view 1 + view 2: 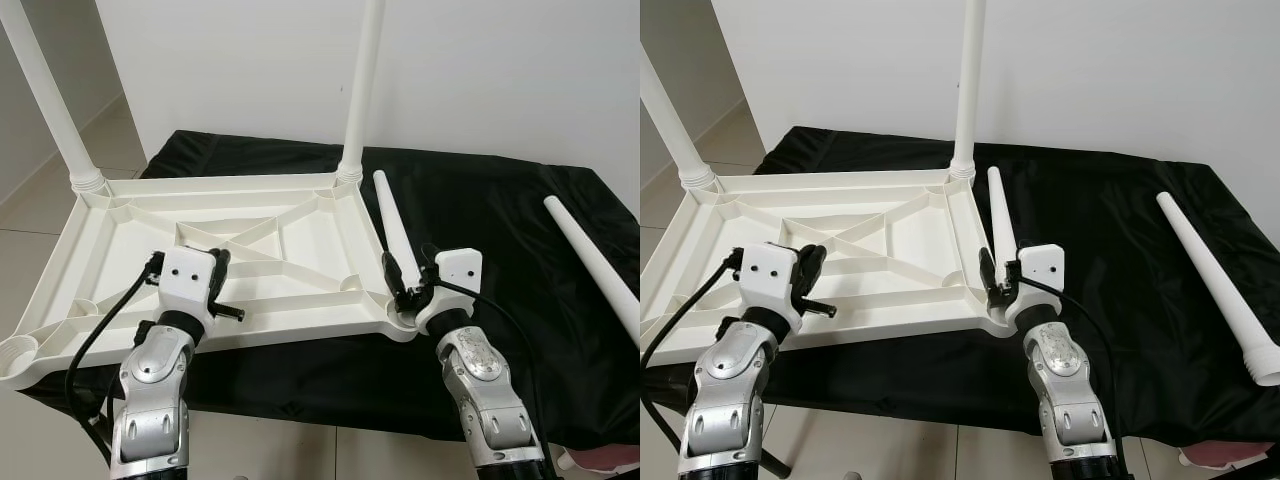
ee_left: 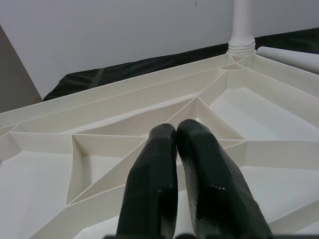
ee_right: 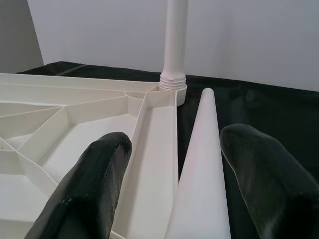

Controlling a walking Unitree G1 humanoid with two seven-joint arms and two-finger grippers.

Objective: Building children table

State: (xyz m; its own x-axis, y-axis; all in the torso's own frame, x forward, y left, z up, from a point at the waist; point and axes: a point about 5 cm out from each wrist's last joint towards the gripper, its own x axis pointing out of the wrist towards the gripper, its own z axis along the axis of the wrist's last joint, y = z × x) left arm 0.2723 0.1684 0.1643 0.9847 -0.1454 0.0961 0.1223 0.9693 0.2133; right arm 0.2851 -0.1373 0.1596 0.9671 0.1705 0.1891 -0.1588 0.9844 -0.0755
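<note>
A surface draped in black cloth [image 1: 500, 240] stands against a plain white wall [image 1: 500, 70], with pale floor tiles [image 1: 40, 190] to the robot's left. The white tabletop [image 1: 230, 270] lies upside down on it with 2 legs [image 1: 358, 90] standing at its far corners. The left gripper [image 2: 174, 130] hovers over the ribs, jaws closed on nothing. The right gripper [image 3: 172, 149] has wide jaws around a loose leg [image 1: 392, 232] lying beside the tabletop's right edge. Another leg [image 1: 1215, 280] lies well apart to the right.

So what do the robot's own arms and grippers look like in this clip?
Both arms are silver metal with rounded, jointed segments. Each ends in a white boxy wrist housing carrying a gripper of two long black fingers: left gripper, right gripper. Black cables loop from each housing down along the arm.
</note>
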